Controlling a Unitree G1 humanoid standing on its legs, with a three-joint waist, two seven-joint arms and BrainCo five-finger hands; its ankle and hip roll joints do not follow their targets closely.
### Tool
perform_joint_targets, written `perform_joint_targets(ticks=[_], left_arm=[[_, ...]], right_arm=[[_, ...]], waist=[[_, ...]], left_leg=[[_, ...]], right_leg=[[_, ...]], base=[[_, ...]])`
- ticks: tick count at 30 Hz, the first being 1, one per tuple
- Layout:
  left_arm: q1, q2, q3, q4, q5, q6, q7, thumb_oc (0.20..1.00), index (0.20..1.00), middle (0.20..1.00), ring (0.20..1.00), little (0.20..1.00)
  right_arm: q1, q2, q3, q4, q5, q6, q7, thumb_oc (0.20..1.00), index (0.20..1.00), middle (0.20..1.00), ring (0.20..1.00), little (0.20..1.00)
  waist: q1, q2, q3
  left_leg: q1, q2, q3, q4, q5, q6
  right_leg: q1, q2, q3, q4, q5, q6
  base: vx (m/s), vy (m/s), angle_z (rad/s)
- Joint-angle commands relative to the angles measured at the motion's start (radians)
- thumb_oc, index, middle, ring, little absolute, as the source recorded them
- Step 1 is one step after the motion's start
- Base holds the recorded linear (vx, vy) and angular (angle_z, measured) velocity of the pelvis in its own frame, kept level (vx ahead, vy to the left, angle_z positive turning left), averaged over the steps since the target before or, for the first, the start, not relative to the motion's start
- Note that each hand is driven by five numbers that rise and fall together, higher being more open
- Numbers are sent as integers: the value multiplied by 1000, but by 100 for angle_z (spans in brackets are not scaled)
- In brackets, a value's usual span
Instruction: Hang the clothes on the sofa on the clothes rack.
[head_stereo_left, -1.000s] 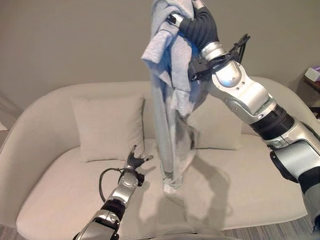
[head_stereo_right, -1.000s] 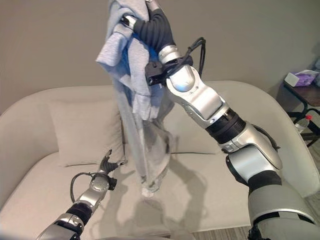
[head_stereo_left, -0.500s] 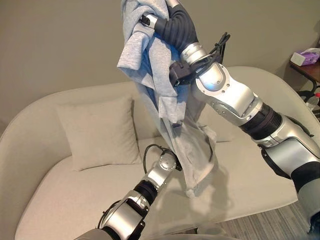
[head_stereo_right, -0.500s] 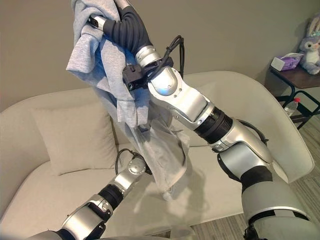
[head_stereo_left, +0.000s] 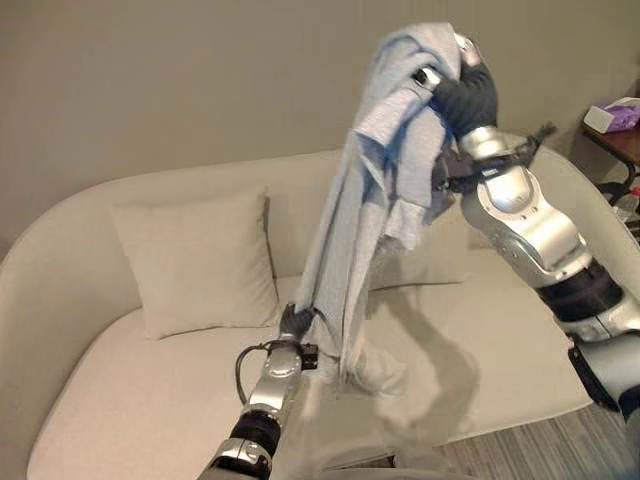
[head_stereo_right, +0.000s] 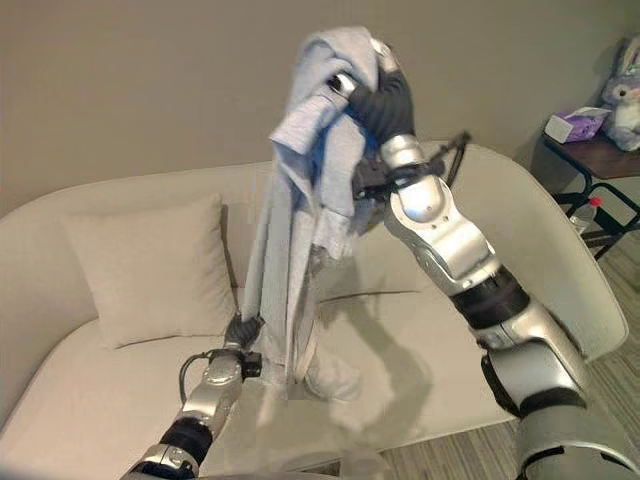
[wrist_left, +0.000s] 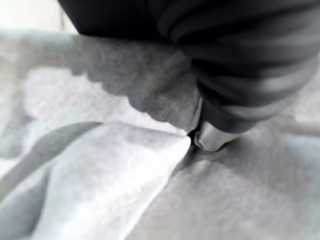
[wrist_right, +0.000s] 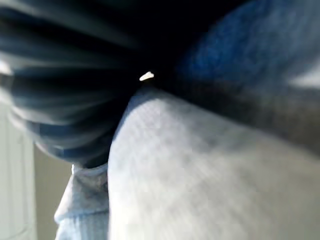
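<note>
Cream sofa and a bare wall sit behind the work. Nearest, the left hand pinches the lower edge of the grey garment — soft, light, limp cloth. Above and beyond it, the right hand clutches the bunched top, the best hold for hanging.

The garment is soft, matt grey knit cloth, creased and folded. The sofa wears a matt cream woven fabric; the cushion on it matches. Behind the sofa, the wall looks smooth and matt.
</note>
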Motion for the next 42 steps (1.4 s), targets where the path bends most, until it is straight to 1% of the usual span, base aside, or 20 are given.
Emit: perform_joint_targets(ticks=[1, 5, 7, 11, 14, 18, 20, 21, 23, 24, 27, 31, 33, 35, 37, 38, 39, 40, 41, 42], left_arm=[[-60, 65, 14, -102, 48, -44, 83, 200, 200, 200, 200, 200], [5, 150, 125, -187, 112, -29, 157, 200, 200, 200, 200, 200], [56, 193, 235, -245, 145, -24, 221, 200, 200, 200, 200, 200], [125, 220, 310, -330, 172, -32, 236, 200, 200, 200, 200, 200], [180, 185, 304, -344, 143, -51, 182, 200, 200, 200, 200, 200], [203, 112, 271, -390, 68, -71, 120, 200, 200, 200, 200, 200], [194, 80, 252, -417, 17, -80, 94, 200, 200, 200, 200, 200], [178, 92, 246, -417, 25, -78, 90, 200, 200, 200, 200, 200], [169, 100, 252, -420, 38, -74, 90, 200, 200, 200, 200, 200], [162, 95, 263, -428, 41, -81, 88, 200, 200, 200, 200, 200], [157, 89, 264, -448, 68, -84, 62, 200, 200, 200, 200, 200], [170, 81, 229, -481, 101, -82, 7, 200, 200, 200, 200, 200], [167, 73, 203, -468, 108, -79, -2, 200, 200, 200, 200, 200], [151, 72, 187, -466, 113, -82, -11, 200, 200, 200, 200, 200], [122, 64, 171, -427, 107, -90, -12, 200, 200, 200, 200, 200], [123, 79, 159, -429, 105, -94, -18, 200, 200, 200, 200, 200], [107, 99, 134, -409, 114, -103, -23, 200, 200, 200, 200, 200], [106, 99, 134, -408, 114, -103, -23, 200, 200, 200, 200, 200], [70, 147, 107, -396, 138, -114, -22, 200, 200, 200, 200, 200], [65, 219, 88, -411, 158, -110, -13, 200, 200, 200, 200, 200]], right_arm=[[-68, -4, -94, -89, -76, -42, 22, 200, 200, 200, 200, 200], [121, 93, -192, -211, -149, 0, 72, 200, 200, 200, 200, 200], [245, 208, -251, -265, -193, 32, 117, 200, 200, 200, 200, 200], [393, 321, -301, -329, -246, 53, 181, 200, 200, 200, 200, 200], [539, 393, -314, -329, -237, 66, 238, 200, 200, 200, 200, 200], [631, 428, -313, -290, -214, 70, 260, 200, 200, 200, 200, 200], [638, 442, -290, -244, -184, 66, 262, 200, 200, 200, 200, 200], [623, 444, -271, -221, -180, 68, 259, 200, 200, 200, 200, 200], [622, 438, -263, -203, -180, 72, 264, 200, 200, 200, 200, 200], [629, 417, -275, -199, -185, 69, 270, 200, 200, 200, 200, 200], [640, 385, -315, -202, -190, 78, 270, 200, 200, 200, 200, 200], [670, 360, -363, -191, -214, 83, 260, 200, 200, 200, 200, 200], [687, 358, -390, -180, -215, 80, 242, 200, 200, 200, 200, 200], [693, 356, -403, -175, -218, 83, 231, 200, 200, 200, 200, 200], [673, 403, -398, -163, -224, 83, 238, 200, 200, 200, 200, 200], [684, 400, -412, -175, -232, 82, 237, 200, 200, 200, 200, 200], [680, 413, -419, -162, -263, 81, 239, 200, 200, 200, 200, 200], [679, 413, -420, -162, -264, 80, 239, 200, 200, 200, 200, 200], [642, 429, -401, -116, -270, 82, 238, 200, 200, 200, 200, 200], [620, 406, -400, -114, -288, 86, 234, 200, 200, 200, 200, 200]], waist=[[44, 73, 21], [109, 65, -3], [202, 41, -64], [276, 14, -77], [283, -20, -71], [264, 2, -19], [268, -7, 37], [282, -21, 77], [276, -22, 94], [245, -19, 83], [164, -5, 8], [113, -2, -55], [114, -10, -24], [133, -2, -11], [144, 9, -22], [141, 5, -27], [142, 2, -36], [141, -1, -36], [153, -13, -7], [151, 4, 16]], left_leg=[[15, -7, -19, 7, -24, -63], [-30, -14, 38, 7, 5, -67], [-110, -28, 97, 14, 35, -69], [-173, -43, 128, 19, 55, -75], [-211, -61, 132, 8, 51, -84], [-251, -60, 99, 7, 36, -88], [-300, -56, 56, 7, 18, -107], [-303, -39, 2, 7, 16, -118], [-258, 5, 2, 18, 21, -125], [-173, 78, 43, 27, 15, -112], [-51, 220, 95, 14, 18, -85], [20, 407, 92, 7, 83, -85], [-19, 484, 115, 7, 124, -110], [-55, 502, 97, 7, 135, -149], [-31, 483, 89, 21, 130, -159], [-40, 462, 99, 37, 117, -163], [-49, 416, 115, 88, 103, -178], [-51, 414, 113, 92, 101, -177], [-59, 370, 143, 132, 91, -198], [-19, 313, 182, 104, 60, -164]], right_leg=[[-47, -29, -110, 152, -35, -84], [81, -42, -190, 302, -62, -74], [250, -65, -242, 311, -54, -59], [331, -47, -245, 194, -69, -67], [312, 2, -190, -1, -67, -77], [282, 42, -167, -96, -109, -103], [258, 21, -168, -96, -99, -97], [239, -1, -163, -96, -105, -94], [219, -27, -180, -96, -102, -87], [174, -55, -215, -96, -80, -76], [105, -87, -300, -95, -57, -65], [66, -154, -348, -56, -69, -34], [100, -209, -370, -41, -67, -16], [141, -267, -377, -49, -45, -8], [168, -323, -394, -58, -21, 1], [165, -345, -392, -56, -14, 0], [177, -411, -401, -43, 6, -6], [177, -413, -402, -42, 5, -5], [198, -485, -427, -21, 14, -16], [191, -515, -453, 15, 3, -35]], base=[[-199, 30, -62], [-186, -15, -46], [-193, -99, -85], [-163, -93, -53], [-242, -168, -31], [-326, -124, 28], [-489, -123, 52], [-306, -22, 16], [-326, 70, -1], [-213, 203, 0], [-102, 275, 78], [-1, 454, 114], [52, 600, 168], [157, 639, 150], [172, 629, 31], [254, 788, -14], [197, 569, 8], [296, 851, 12], [212, 838, 29], [273, 1072, -4]])
